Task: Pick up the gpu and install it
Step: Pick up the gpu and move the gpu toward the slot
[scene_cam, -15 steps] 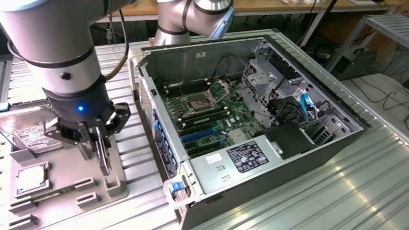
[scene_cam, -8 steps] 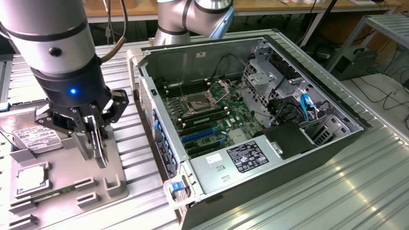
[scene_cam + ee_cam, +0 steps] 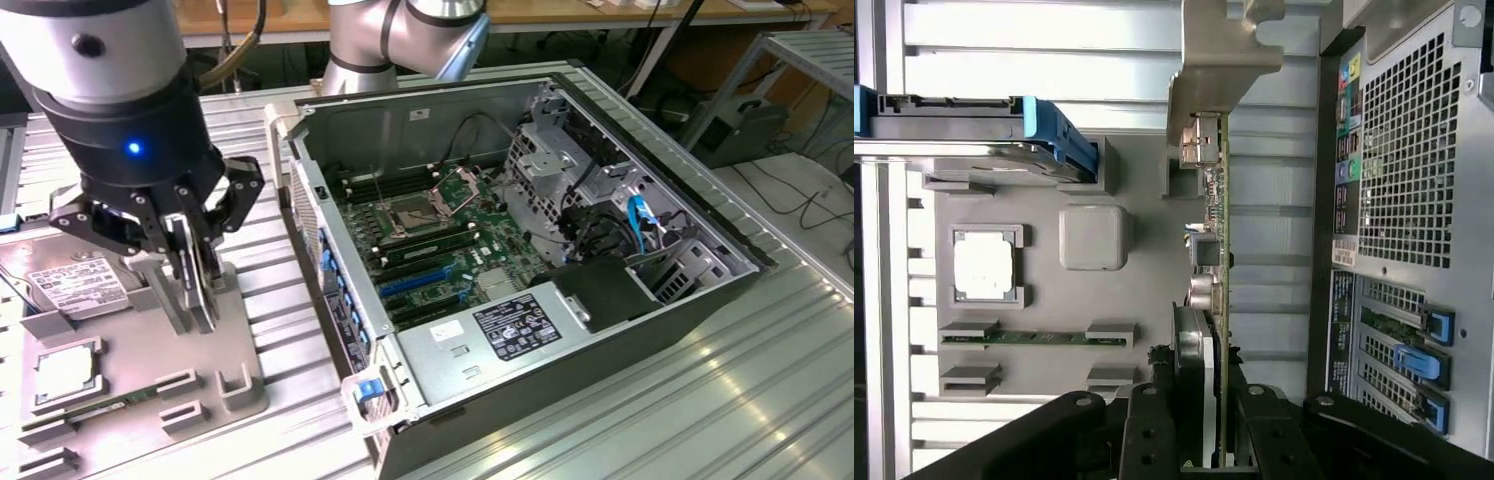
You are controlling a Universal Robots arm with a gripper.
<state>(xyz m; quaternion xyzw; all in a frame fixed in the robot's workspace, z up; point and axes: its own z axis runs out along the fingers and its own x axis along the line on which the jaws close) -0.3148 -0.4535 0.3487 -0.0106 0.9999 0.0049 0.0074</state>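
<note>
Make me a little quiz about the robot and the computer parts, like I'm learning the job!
1. Fill in: the case lies with its side ____.
2. True or false: the fingers are shut on the gpu.
3. Where is the gpu? A) plugged into the case B) at the gray tray C) under the case

Key: 1 open; 2 true; 3 B
</note>
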